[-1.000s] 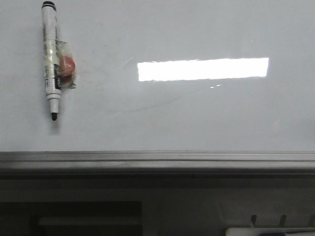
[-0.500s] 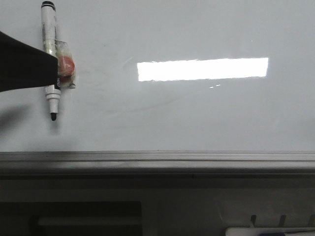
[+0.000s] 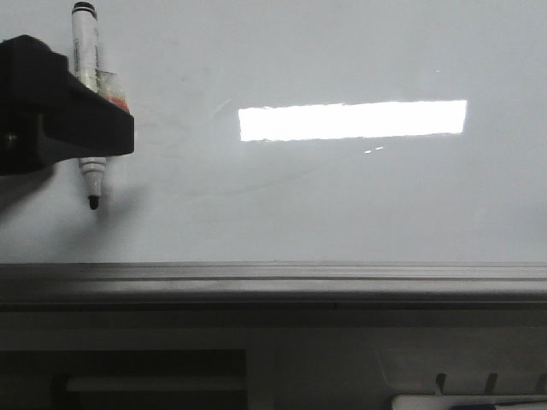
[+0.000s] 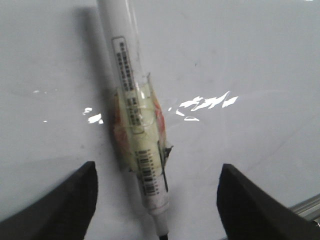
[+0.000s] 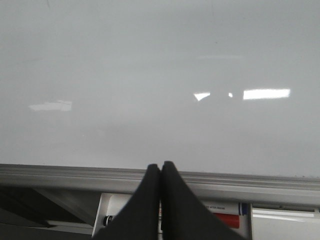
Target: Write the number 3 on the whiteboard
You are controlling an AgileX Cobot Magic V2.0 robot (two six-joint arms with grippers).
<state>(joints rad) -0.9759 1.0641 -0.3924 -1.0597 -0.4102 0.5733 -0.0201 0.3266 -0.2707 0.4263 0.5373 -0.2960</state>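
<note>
Partly hidden at upper left of the front frame: marker pen point(image 3: 89, 171) on the whiteboard point(image 3: 342, 196), its taped middle covered by the dark left gripper point(image 4: 156, 200), fingers spread wide either side, gripping nothing. No number 3 visible. Lower centre of the right wrist frame: right gripper point(image 5: 160, 172) pressed closed, empty.

- A bright rectangular ceiling-light reflection point(image 3: 352, 120) glared ahead of me.
- Dark furniture point(image 3: 154, 376) sat in shadow below.
- A white tray edge point(image 3: 466, 401) showed low right.
</note>
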